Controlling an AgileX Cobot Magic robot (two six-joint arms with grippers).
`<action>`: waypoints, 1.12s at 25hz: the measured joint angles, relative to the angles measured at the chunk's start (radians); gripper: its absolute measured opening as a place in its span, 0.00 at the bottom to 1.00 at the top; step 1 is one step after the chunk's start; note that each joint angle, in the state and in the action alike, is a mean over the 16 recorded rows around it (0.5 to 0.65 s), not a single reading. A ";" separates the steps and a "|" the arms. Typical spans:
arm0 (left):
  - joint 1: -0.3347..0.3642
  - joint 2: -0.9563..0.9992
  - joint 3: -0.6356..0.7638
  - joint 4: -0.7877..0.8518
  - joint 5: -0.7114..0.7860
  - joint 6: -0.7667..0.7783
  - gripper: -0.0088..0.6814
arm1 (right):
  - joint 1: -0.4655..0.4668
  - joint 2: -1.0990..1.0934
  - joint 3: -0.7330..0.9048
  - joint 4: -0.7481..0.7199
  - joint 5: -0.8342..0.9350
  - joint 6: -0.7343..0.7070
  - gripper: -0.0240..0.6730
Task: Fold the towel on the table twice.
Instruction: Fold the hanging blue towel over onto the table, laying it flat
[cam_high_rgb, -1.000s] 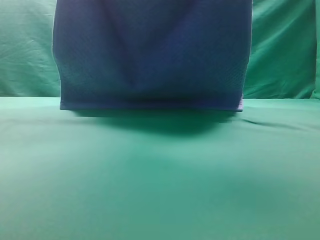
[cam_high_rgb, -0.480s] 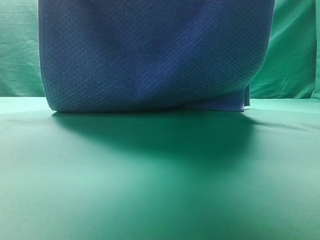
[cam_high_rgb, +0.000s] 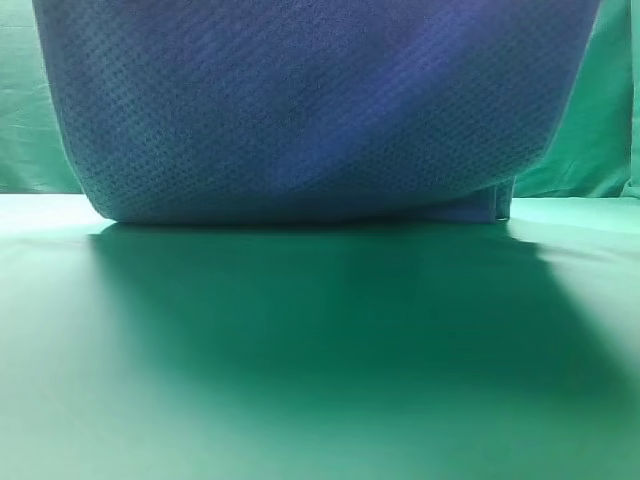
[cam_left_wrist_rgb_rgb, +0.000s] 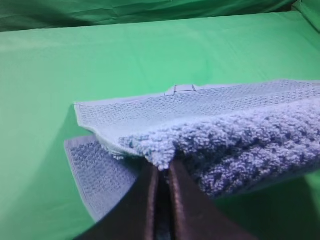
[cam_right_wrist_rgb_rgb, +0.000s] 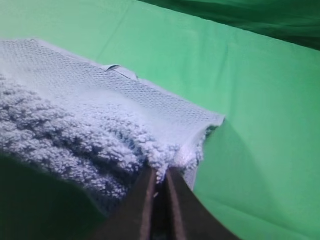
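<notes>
The towel (cam_high_rgb: 310, 110) hangs as a wide blue-grey sheet filling the upper part of the exterior high view, its lower fold resting on the green table (cam_high_rgb: 320, 380) and casting a broad shadow toward the camera. It is lifted this way, I judge, so that the raised edge can be carried over the part lying flat, which would make one of the two folds the task asks for.

The left gripper (cam_left_wrist_rgb_rgb: 161, 172) is clamped tight on a corner of the towel: its two dark fingers (cam_left_wrist_rgb_rgb: 145, 200) meet with the fluffy weave pinched between their tips. Just beyond and below this gripper a flat layer of towel lies on the table, with a small hanging loop (cam_left_wrist_rgb_rgb: 183, 88) showing at its far hem. The right gripper (cam_right_wrist_rgb_rgb: 161, 175) grips the opposite corner in the same way, jaws pressed together on the cloth, and the same loop (cam_right_wrist_rgb_rgb: 120, 70) lies ahead of it and to its left.

Holding both corners at once keeps the lifted edge taut and level, so the fold should land square. Both arms seem raised above the table with the grippers pointing forward and slightly down over the flat layer; the arms themselves are out of view, hidden behind the towel in the exterior high view
</notes>
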 joint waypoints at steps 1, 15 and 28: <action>0.000 -0.018 0.025 -0.005 0.000 0.000 0.01 | 0.001 -0.017 0.023 0.007 -0.001 -0.001 0.03; -0.003 -0.260 0.376 -0.108 0.011 0.037 0.01 | 0.102 -0.231 0.337 0.076 0.017 0.007 0.03; -0.003 -0.451 0.592 -0.172 0.082 0.053 0.01 | 0.155 -0.410 0.466 0.065 0.093 0.051 0.03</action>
